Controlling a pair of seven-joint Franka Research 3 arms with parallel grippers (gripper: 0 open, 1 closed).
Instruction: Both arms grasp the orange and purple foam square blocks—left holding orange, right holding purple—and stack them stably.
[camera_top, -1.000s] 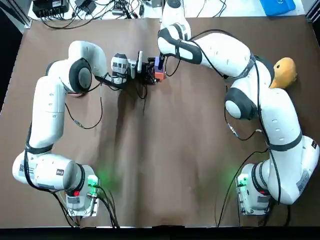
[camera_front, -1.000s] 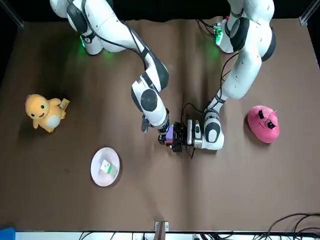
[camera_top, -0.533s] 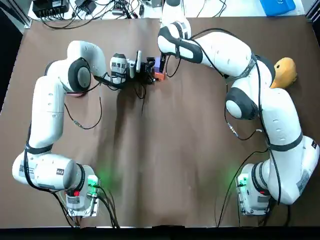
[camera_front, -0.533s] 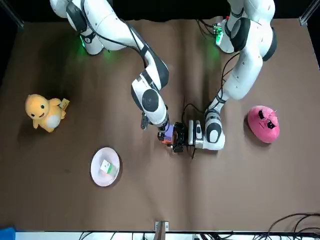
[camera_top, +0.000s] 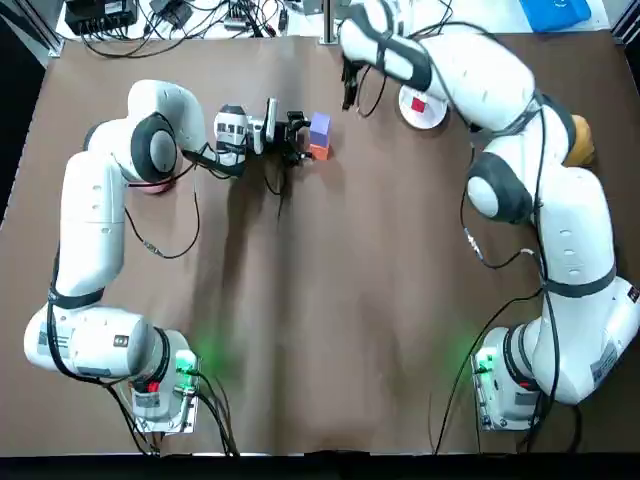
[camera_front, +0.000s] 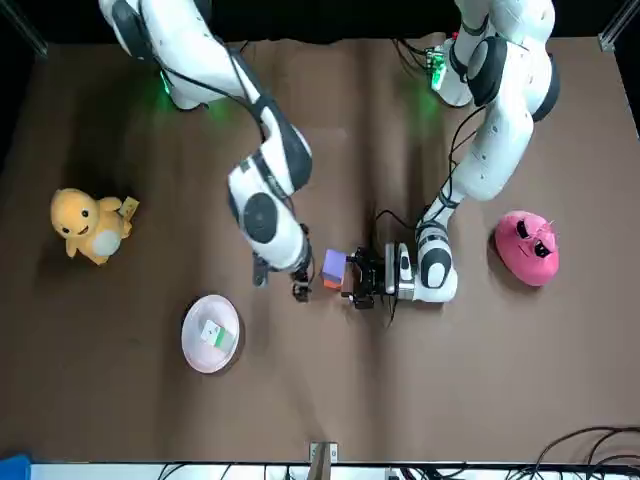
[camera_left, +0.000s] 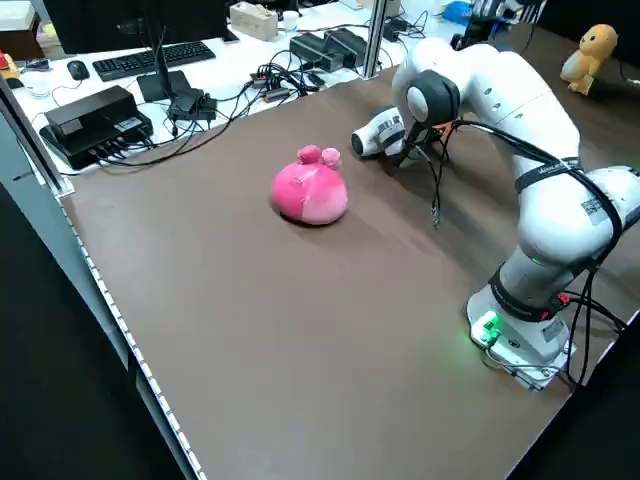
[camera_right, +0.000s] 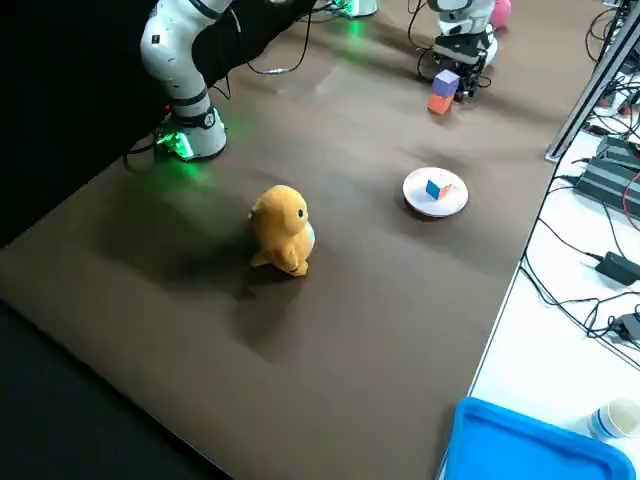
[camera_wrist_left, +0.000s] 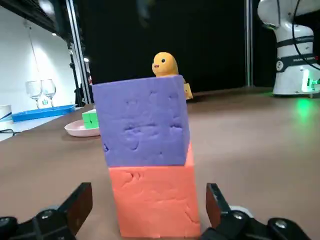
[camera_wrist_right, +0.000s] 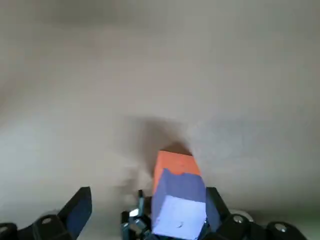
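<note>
The purple block (camera_wrist_left: 142, 122) rests on top of the orange block (camera_wrist_left: 152, 207), and the stack stands on the table. In the top view the purple block (camera_top: 320, 126) and orange block (camera_top: 318, 151) sit just in front of my left gripper (camera_top: 298, 138). That gripper is open, with its fingers (camera_wrist_left: 77, 202) on either side of the orange block and gaps showing. My right gripper (camera_front: 279, 287) is open and empty. It hangs apart from the stack (camera_front: 338, 268), toward the plate. Its wrist view looks down on the purple block (camera_wrist_right: 180, 207).
A white plate (camera_top: 421, 106) holding a small cube lies beyond the stack near the far edge. A pink plush toy (camera_front: 525, 248) sits beside the left arm's forearm. A yellow duck toy (camera_front: 88, 225) stands at the table's right side.
My right gripper has let go of the purple block and drawn away toward the far edge. The left gripper has eased back slightly. The stack stays standing.
</note>
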